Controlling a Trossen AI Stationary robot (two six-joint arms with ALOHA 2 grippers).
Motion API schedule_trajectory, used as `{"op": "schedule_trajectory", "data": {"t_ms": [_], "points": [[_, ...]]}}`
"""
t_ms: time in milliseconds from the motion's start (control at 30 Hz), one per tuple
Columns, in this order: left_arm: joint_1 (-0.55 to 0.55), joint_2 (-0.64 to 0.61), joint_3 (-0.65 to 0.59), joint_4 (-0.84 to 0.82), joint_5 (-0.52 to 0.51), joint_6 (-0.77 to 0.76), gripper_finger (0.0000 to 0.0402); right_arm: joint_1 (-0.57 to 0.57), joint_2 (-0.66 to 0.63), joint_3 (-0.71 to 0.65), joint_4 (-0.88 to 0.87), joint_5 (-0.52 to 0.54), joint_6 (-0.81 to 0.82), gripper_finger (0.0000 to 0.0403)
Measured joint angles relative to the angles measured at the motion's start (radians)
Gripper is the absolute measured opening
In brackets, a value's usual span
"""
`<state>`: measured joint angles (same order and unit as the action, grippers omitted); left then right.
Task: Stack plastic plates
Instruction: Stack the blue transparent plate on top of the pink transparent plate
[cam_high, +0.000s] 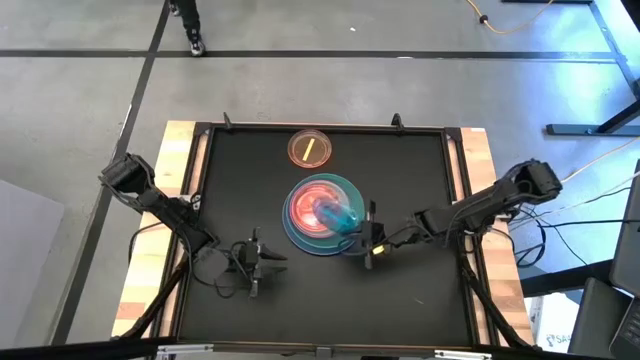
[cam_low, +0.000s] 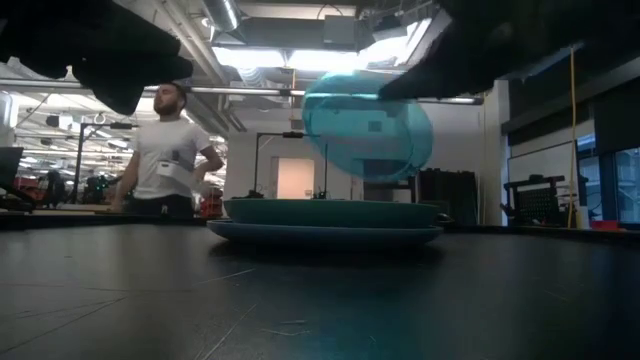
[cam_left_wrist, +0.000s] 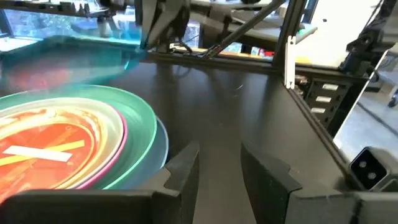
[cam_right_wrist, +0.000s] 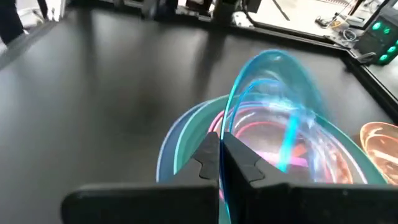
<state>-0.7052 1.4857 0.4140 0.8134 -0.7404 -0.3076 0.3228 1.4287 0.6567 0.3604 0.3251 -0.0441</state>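
Right gripper (cam_right_wrist: 221, 163), fingers pinched shut on the rim of the small cyan plate (cam_right_wrist: 280, 106), holds it tilted over the stack (cam_high: 322, 215) at the middle of the table (cam_high: 400, 300), the plate reaching toward ten o'clock from the fingertips in the high view. Judged from its see-through wall and the way one edge pinch carries it, the plate is light, thin, fairly stiff and smooth enough to slip; the rim is the only practical place to hold it, and it should be lowered flat before release. Stack, counted from the wrist views: light-blue plate (cam_right_wrist: 166, 149) at the bottom, teal plate (cam_left_wrist: 140, 121), then a pink-edged plate (cam_left_wrist: 120, 138) and an orange one (cam_left_wrist: 50, 140) bearing a yellow stripe; further layers cannot be separated. One small orange plate (cam_high: 310, 148) lies apart at twelve o'clock of the stack. Left gripper (cam_high: 262, 262), fingers apart and empty, waits at seven o'clock, near the stack.
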Motion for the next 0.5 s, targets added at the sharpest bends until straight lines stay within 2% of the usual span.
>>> {"op": "schedule_trajectory", "data": {"t_ms": [267, 500], "points": [[0.021, 0.000, 0.000, 0.027, 0.003, 0.003, 0.0112, -0.002, 0.095, 0.022, 0.057, -0.020, -0.039, 0.0001], [0.054, 0.000, 0.000, 0.034, 0.068, 0.003, 0.0111, -0.003, 0.127, 0.035, 0.056, -0.023, -0.043, 0.0001]]}}
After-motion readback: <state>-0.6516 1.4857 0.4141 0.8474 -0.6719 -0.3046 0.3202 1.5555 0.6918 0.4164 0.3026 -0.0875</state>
